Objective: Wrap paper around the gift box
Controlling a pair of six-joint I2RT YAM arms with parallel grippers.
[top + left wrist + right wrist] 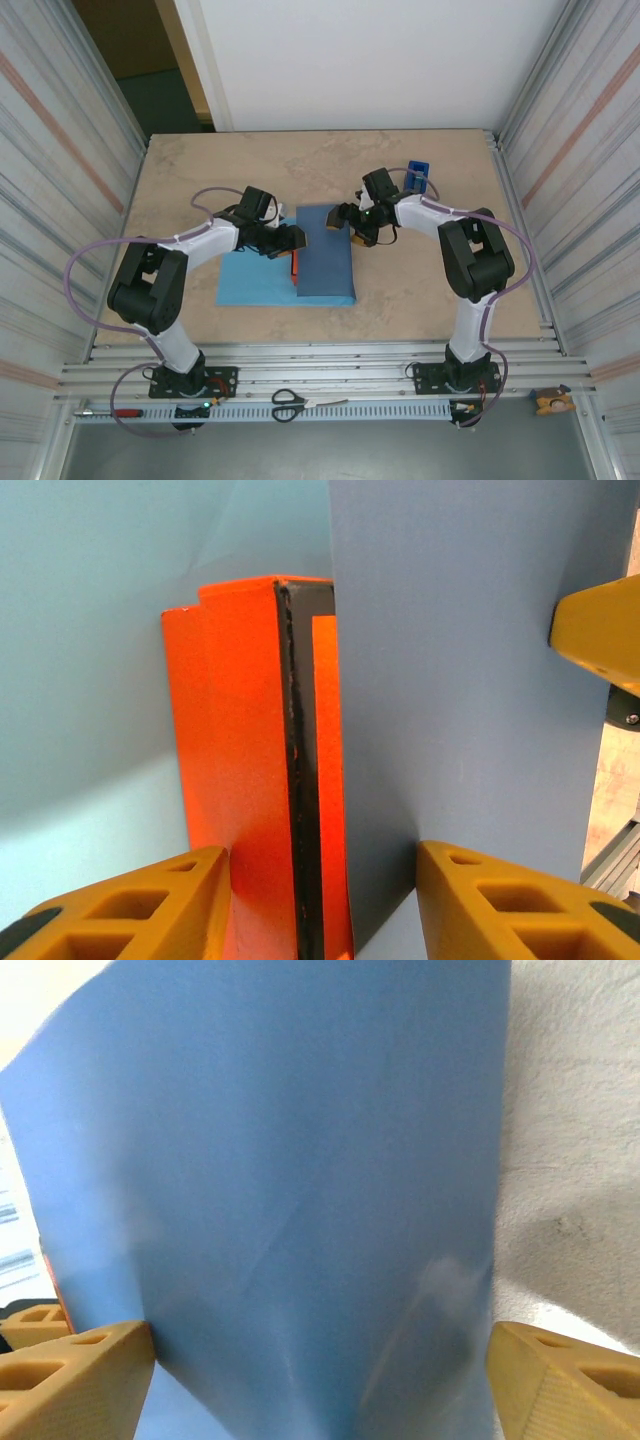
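The paper (250, 285) lies light blue on the table, with its darker flap (328, 255) folded over the gift box. One orange side of the gift box (295, 266) shows at the flap's left edge. My left gripper (288, 240) is at that edge. In the left wrist view my left gripper (322, 880) is shut on the gift box (240, 780), one finger against the orange side and the other on the flap (460, 680). My right gripper (352, 222) is at the flap's far right corner. It stands open in the right wrist view (320, 1360), straddling the paper (300, 1180).
A blue tape dispenser (418, 178) stands at the back right of the table. Scissors (290, 403) and a red-handled tool (120, 411) lie on the metal rail at the near edge. Corrugated walls close in both sides.
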